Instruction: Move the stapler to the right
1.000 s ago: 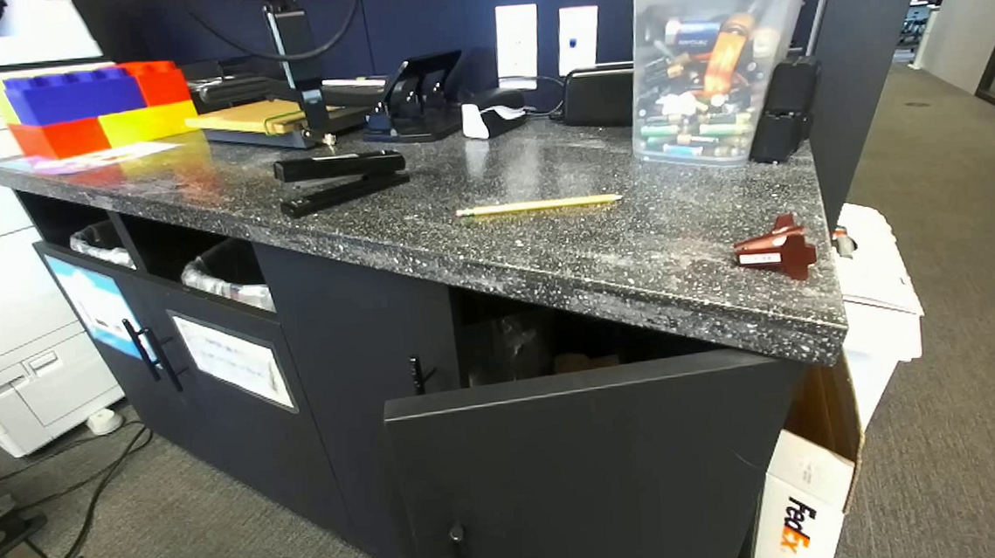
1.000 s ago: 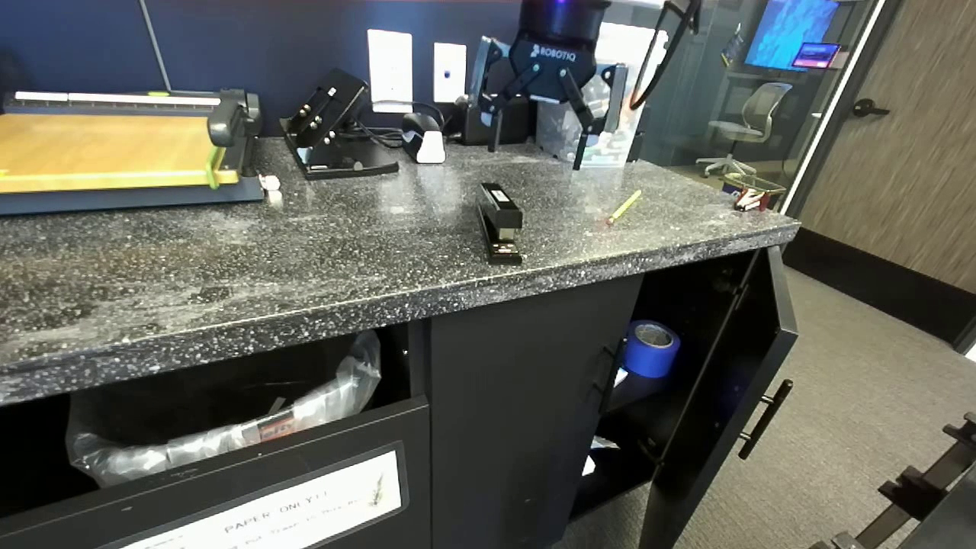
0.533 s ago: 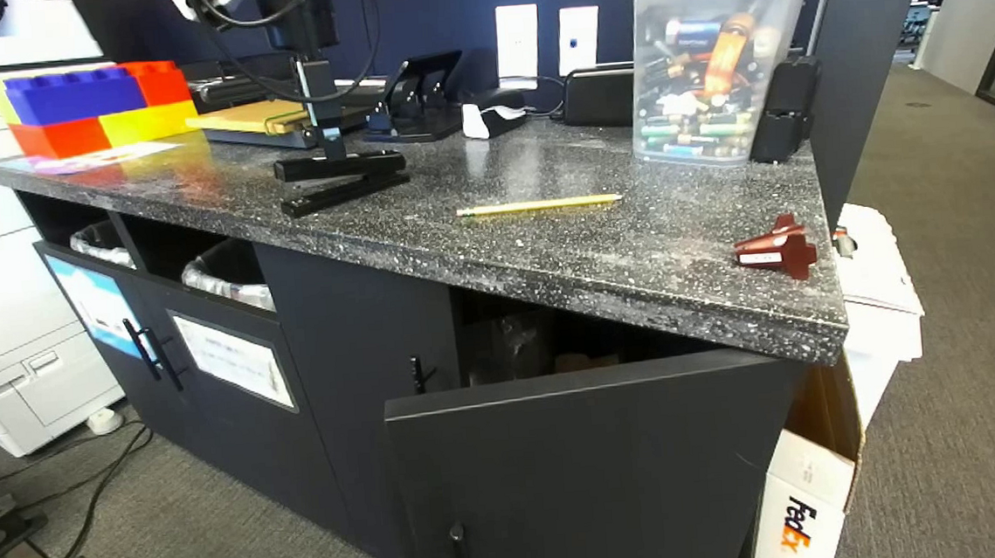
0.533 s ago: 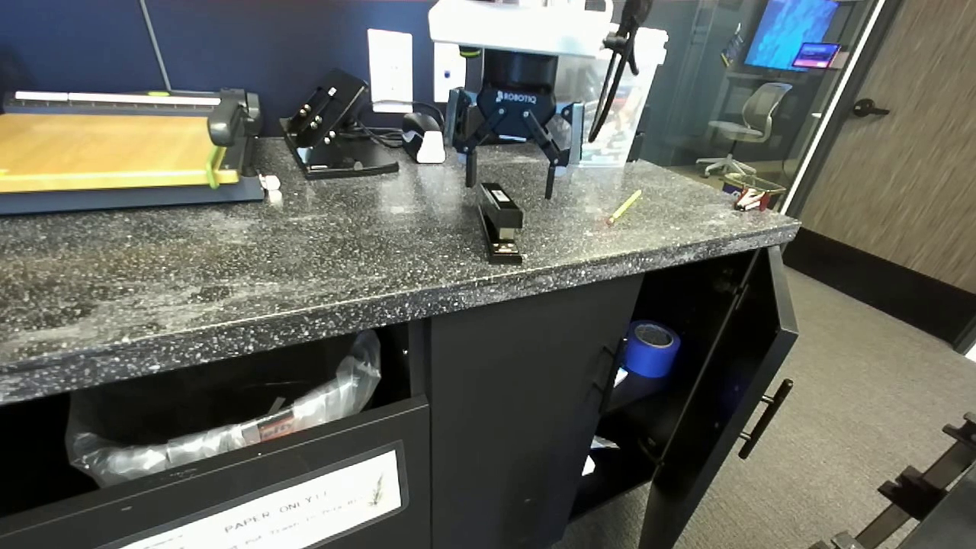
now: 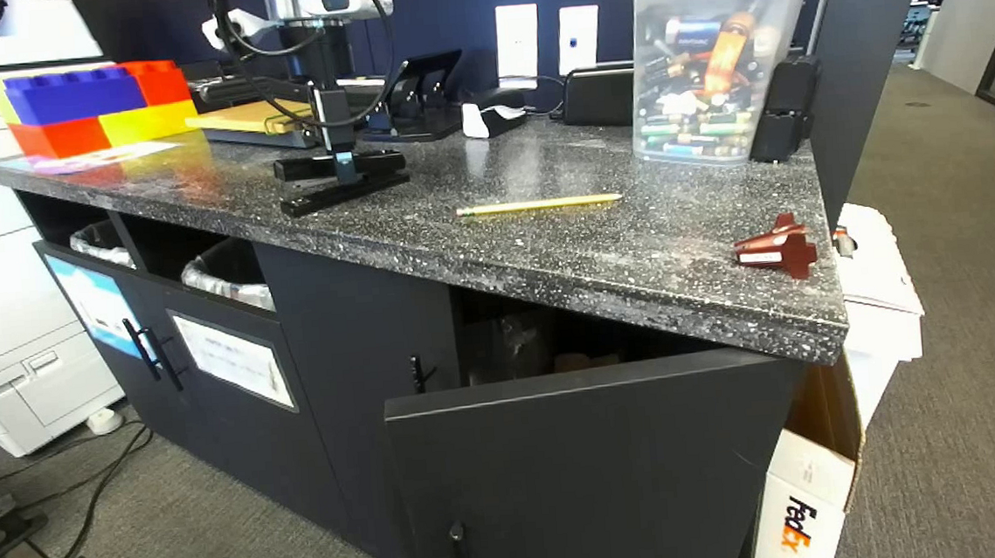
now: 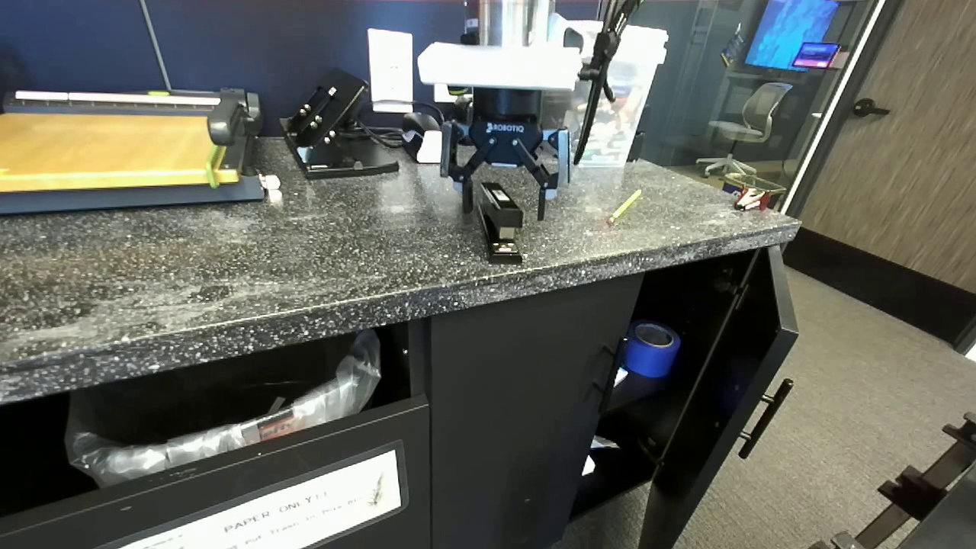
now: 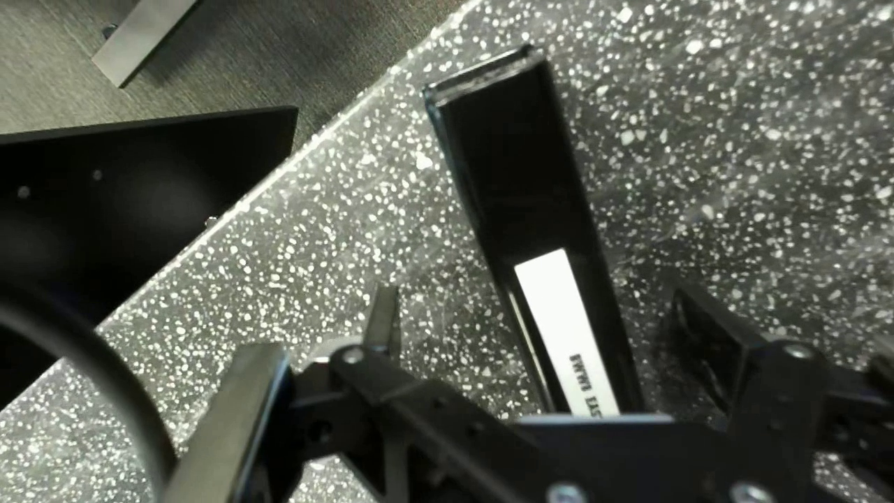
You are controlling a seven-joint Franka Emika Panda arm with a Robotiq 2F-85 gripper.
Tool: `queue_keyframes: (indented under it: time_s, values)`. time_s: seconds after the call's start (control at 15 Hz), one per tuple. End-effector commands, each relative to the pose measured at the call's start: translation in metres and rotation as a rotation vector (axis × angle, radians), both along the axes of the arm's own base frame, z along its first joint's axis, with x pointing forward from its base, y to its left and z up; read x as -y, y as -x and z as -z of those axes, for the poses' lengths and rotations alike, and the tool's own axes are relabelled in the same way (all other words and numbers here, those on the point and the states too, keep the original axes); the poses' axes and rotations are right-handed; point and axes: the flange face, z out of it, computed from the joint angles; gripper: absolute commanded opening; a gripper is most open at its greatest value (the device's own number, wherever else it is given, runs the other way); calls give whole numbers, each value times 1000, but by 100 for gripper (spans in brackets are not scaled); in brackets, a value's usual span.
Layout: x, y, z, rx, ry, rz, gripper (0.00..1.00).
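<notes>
The black stapler (image 5: 308, 203) lies on the speckled dark counter (image 5: 661, 232), near its front edge. It also shows in an exterior view (image 6: 500, 212), its front end toward the counter edge. In the wrist view the stapler (image 7: 513, 161) runs from upper middle to lower right of middle, with a white label; its rear is hidden behind the gripper. My gripper (image 6: 505, 213) points down over the stapler's rear half. It is open, one finger on each side of the stapler. In the wrist view the gripper (image 7: 532, 297) shows speckled counter between each finger and the stapler.
A yellow pencil (image 5: 540, 205) and a small dark red object (image 5: 776, 249) lie on the counter. A clear tub of batteries (image 5: 694, 90) stands at the back. A paper cutter (image 6: 107, 152) and a black stand (image 6: 335, 145) are at the back. A cabinet door (image 5: 599, 473) hangs open below.
The arm has come down and, in an exterior view, moved slightly leftward to over the stapler. The gripper has stayed open. The stapler has not moved.
</notes>
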Motion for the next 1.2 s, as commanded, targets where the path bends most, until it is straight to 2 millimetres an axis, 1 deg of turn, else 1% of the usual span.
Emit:
queue_keyframes:
  time_s: [0.0, 0.07, 0.13, 0.2, 0.33, 0.4, 0.53, 0.67, 0.8, 0.87, 1.0, 1.13]
  values:
    - [-2, -5, 3, 7, 19, -3, 72]
    - [-3, -6, 4, 10, 18, -2, 68]
    - [-4, -6, 4, 15, 17, -4, 60]
    - [-6, -6, 4, 20, 16, -7, 51]
    - [-8, -7, 2, 31, 14, -10, 37]
    - [-10, -7, 1, 36, 15, -12, 29]
    - [-11, -7, -4, 40, 18, -13, 18]
    - [-9, -8, -15, 47, 15, -11, 14]
    - [-1, -11, -35, 57, 6, 0, 8]
    - [5, -13, -45, 65, 0, 8, 8]
    - [23, -18, -66, 87, -11, 32, 8]
    - [51, -27, -77, 115, -22, 83, 8]
